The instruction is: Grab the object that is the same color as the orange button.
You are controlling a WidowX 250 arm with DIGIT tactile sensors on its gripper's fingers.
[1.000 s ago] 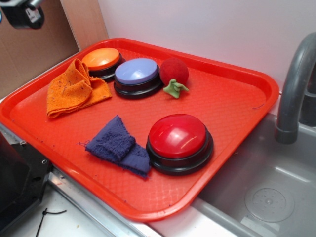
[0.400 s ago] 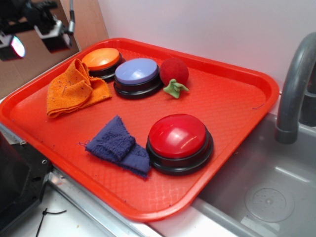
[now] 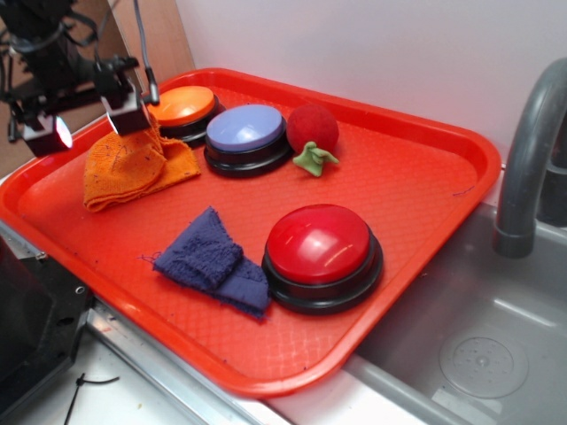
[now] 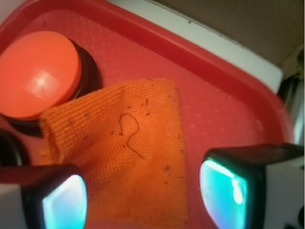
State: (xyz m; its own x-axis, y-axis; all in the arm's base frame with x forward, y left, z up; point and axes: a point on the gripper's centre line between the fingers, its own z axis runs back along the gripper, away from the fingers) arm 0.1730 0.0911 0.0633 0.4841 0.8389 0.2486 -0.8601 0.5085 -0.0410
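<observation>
Red tray (image 3: 425,177) holds 3 dome buttons: orange button (image 3: 180,106) at back left, lavender button (image 3: 245,128) next to it, red button (image 3: 319,244) nearer front. 2 knitted cloths: orange rag (image 3: 133,173) at tray's left, touching the orange button's base; dark blue cloth (image 3: 213,261) just beside the red button. 1 red ball w/ green leaf bit (image 3: 312,130) near the lavender one. Grey faucet (image 3: 532,159) over sink at right.

Arm comes in from upper left, pincer (image 3: 89,111) pointing down above the rag's back edge. Wrist view: pincer (image 4: 143,191) wide, fingers either side of the rag (image 4: 128,157), nothing held; orange button (image 4: 38,74) at its corner.
</observation>
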